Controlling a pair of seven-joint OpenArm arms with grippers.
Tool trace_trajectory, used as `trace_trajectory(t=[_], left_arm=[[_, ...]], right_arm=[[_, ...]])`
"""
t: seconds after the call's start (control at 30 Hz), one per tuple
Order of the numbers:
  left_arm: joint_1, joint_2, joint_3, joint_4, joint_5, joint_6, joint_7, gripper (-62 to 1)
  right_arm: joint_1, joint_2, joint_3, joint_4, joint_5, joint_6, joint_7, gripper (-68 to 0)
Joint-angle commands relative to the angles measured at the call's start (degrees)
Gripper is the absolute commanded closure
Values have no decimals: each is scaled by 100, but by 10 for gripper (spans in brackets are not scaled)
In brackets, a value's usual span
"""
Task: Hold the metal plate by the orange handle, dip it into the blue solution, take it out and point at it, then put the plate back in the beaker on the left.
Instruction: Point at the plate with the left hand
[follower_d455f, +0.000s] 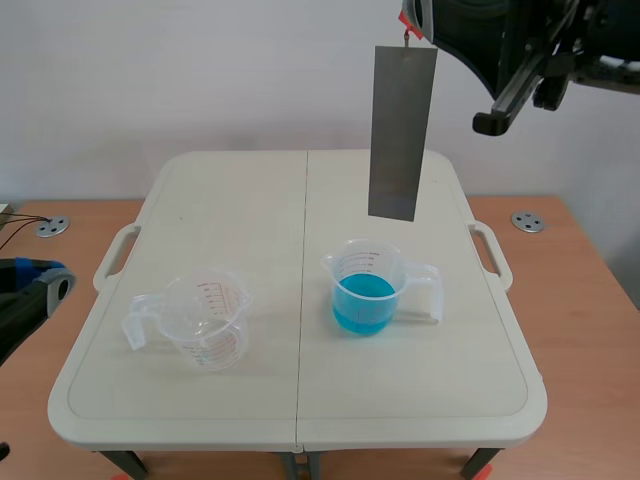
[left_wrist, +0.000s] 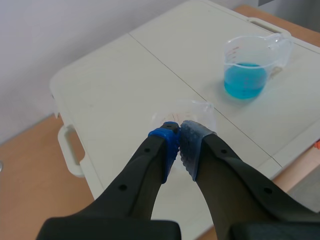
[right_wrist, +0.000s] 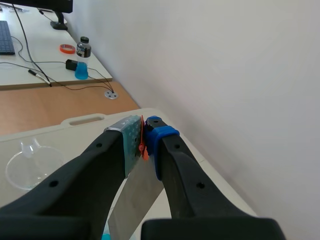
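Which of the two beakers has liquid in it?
The right beaker, nearer the hanging metal plate: it holds blue solution, while the left beaker is empty.

Bright, diffuse light; faint soft shadows on the cream plastic surface (follower_d455f: 240, 210); the grey metal plate (follower_d455f: 402, 130) gleams dully.

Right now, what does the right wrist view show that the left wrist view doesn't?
Only right wrist: the right gripper shut on the orange handle, the metal plate hanging from it, and a desk with cables beyond. Only left wrist: the left gripper shut on nothing, and the beaker of blue solution in full. Both: the empty beaker and the white table.
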Motion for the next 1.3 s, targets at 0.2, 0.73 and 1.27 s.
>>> trace_trajectory(t=[0.2, 0.73, 1.27], left_arm=[[-796, 0, 363, 46, -52, -11, 350, -50], [-2918, 52, 1897, -544, 111, 203, 1211, -50], [-4367, 514, 3088, -2151, 706, 400, 1185, -50]], right_arm=[[68, 26, 127, 76, 59, 33, -46, -11], [72, 9, 125, -398, -400, 33, 673, -11], [83, 11, 114, -544, -509, 33, 907, -11]])
